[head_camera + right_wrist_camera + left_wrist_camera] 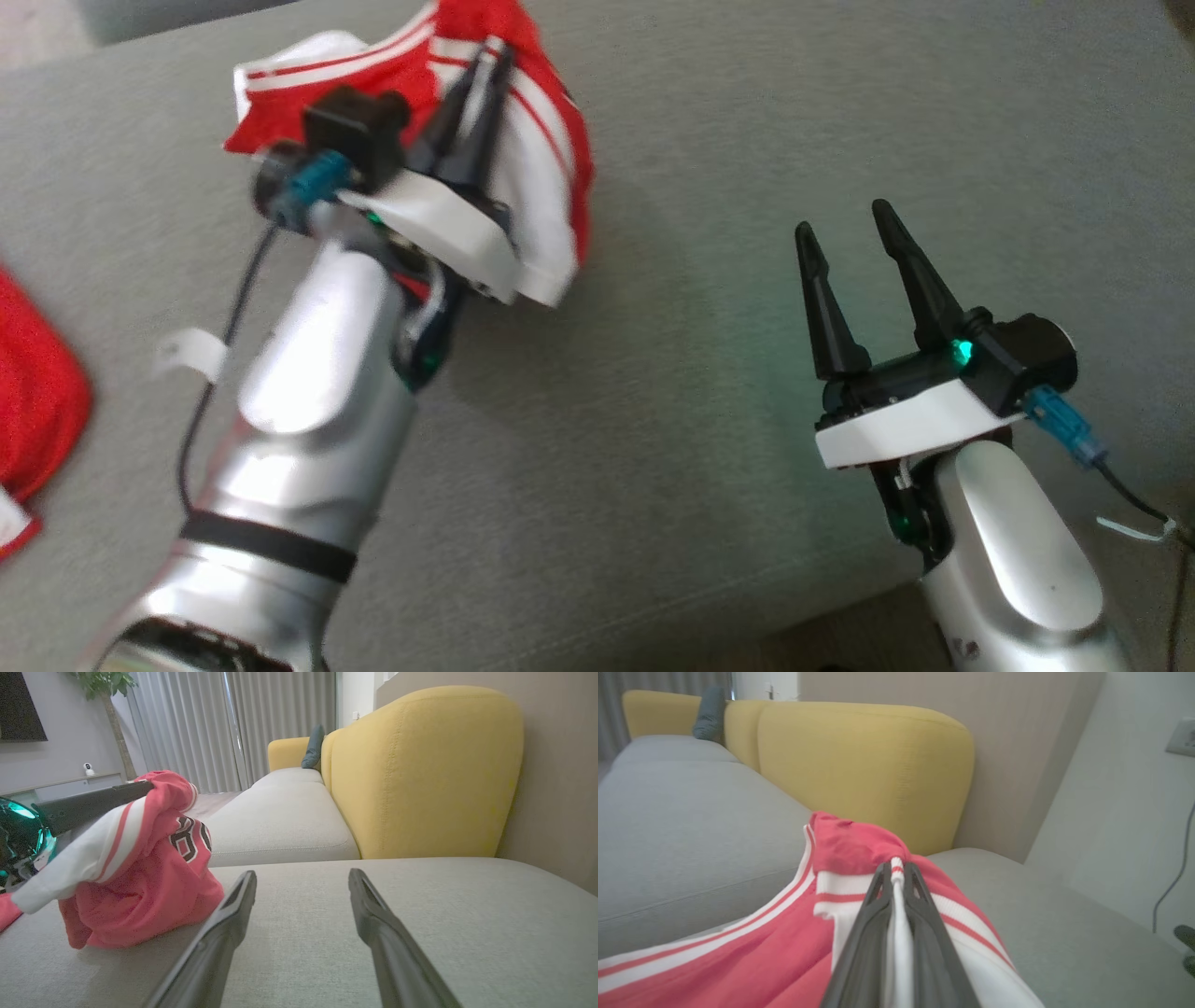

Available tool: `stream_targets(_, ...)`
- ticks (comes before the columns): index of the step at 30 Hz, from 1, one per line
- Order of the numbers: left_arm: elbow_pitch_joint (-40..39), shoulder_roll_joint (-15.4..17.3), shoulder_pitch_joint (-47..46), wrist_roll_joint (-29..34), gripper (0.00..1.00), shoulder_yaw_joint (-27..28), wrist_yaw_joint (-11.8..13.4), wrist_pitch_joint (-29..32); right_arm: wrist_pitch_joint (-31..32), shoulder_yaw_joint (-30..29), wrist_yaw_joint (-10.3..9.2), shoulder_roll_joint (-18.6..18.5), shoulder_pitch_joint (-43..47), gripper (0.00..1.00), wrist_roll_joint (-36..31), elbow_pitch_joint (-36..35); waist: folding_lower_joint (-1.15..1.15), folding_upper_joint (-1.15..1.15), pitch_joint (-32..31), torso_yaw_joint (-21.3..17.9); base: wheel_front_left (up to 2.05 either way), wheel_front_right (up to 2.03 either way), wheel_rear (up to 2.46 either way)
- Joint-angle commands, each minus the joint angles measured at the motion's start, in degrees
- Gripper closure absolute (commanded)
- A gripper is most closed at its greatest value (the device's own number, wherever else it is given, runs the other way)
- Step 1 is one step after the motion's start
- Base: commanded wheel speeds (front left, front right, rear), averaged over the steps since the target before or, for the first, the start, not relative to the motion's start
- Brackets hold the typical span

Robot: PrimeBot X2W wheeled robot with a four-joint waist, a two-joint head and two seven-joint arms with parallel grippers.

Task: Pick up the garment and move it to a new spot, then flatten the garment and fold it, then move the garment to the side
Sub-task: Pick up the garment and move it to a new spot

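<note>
Fingers (873,933) of my left gripper (896,867) clamped on bunched red-and-white jersey (140,882), bottom touching grey sofa seat (420,914); my right gripper (843,217) stood spread, empty.

The left arm (308,401) stretches forward toward the head view's upper left, left jaws pressed together on a fold of the garment (551,168). The right arm (1008,523) sits at lower right, right jaws spread wide and empty, dark fingers (823,308) pointing up that view.
</note>
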Motion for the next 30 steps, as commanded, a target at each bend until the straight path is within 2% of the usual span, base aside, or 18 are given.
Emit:
stream_targets(1,-3.4,1.0,-1.1,-1.6,1.0,-0.2,0.6,-0.7,-0.4,0.8,0.43,0.7,0.0,0.0,-0.1,-2.0,0.0,0.0,-0.4,-2.6,0.0,0.0,0.0)
stream_targets(7,-6.7,1.0,2.5,-5.3,1.0,-4.8,4.6,-0.7,-0.4,0.4,0.43,0.7,0.8,0.0,0.1,-2.1,0.0,0.0,-0.8,-3.4,0.0,0.0,0.0)
stream_targets(8,-6.7,1.0,3.2,-5.0,0.62,-5.0,5.4,-0.7,-0.4,0.4,0.43,0.7,0.9,0.0,0.2,-2.1,0.0,0.0,-0.9,-3.1,0.0,0.0,0.0)
stream_targets(9,-6.8,1.0,4.1,-4.9,0.0,-4.9,6.0,-0.7,-0.4,0.4,0.43,0.7,1.0,0.0,0.2,-2.1,0.0,0.0,-1.0,-2.8,0.0,0.0,0.0)
stream_targets(13,-7.5,1.0,8.3,-3.2,0.0,-2.6,8.4,-0.7,-0.4,0.5,0.43,0.7,1.2,0.0,0.1,-2.2,0.0,0.0,-1.5,-0.8,0.0,0.0,0.0)
stream_targets(19,-10.1,1.1,15.7,0.4,0.0,4.2,11.2,-0.7,-0.4,0.2,0.43,0.7,1.2,0.0,-0.4,-2.1,0.0,0.0,-2.0,3.3,0.0,0.0,0.0)
stream_targets(30,-20.3,1.1,29.2,7.6,0.0,15.5,11.7,-0.7,-0.4,-0.3,0.43,0.7,2.3,0.0,-1.5,-0.5,0.0,0.0,-4.8,9.6,0.0,0.0,0.0)
